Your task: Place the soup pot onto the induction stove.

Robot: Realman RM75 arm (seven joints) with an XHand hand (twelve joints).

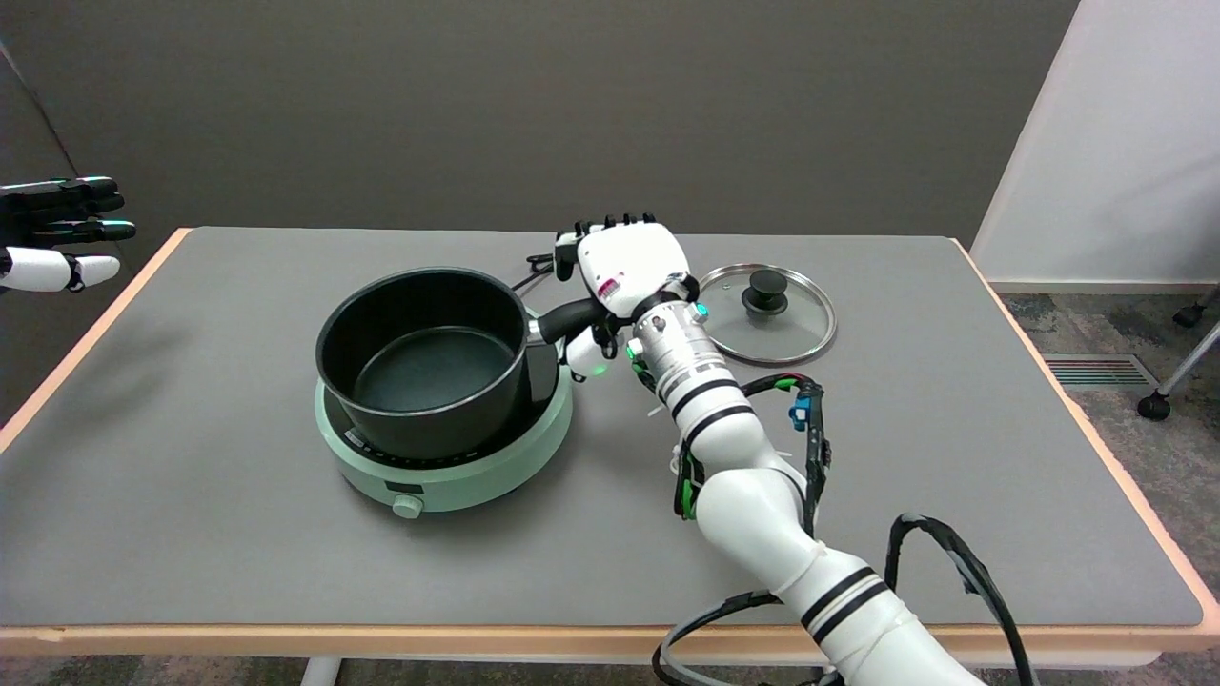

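Head view. Soup pot [424, 357] sits over the round green induction stove [477, 472]. It looks slightly left of centre: more of the dark cooking surface shows on the right side of the pot than on the left. Whether the base is fully down on the glass or a shade above it cannot be told from this angle.

Right hand [620, 276] is wrapped around the pot's black handle [567, 319], which points right and slightly away from the camera. The back of the hand faces up; the fingers are curled over the handle and the thumb shows below it. Judgement: gripping at the handle keeps the hand outside the pot and off the stove's top, and lets the arm steer the pot from the side.

Glass lid [765, 312] lies flat on the desk [953, 457], knob up, just right of the hand. Set apart like this, it leaves the pot open and the approach unobstructed. A black power cord [538, 262] trails behind the stove toward the desk's far edge, out of the arm's path.

Stove knob [407, 507] faces the near edge, so the controls are clear of the pot.

Judgement: placement is nearly complete; what remains is to settle the pot, centre it if needed, and release. Risk: letting go while the pot is off-centre could leave it overhanging the ring.
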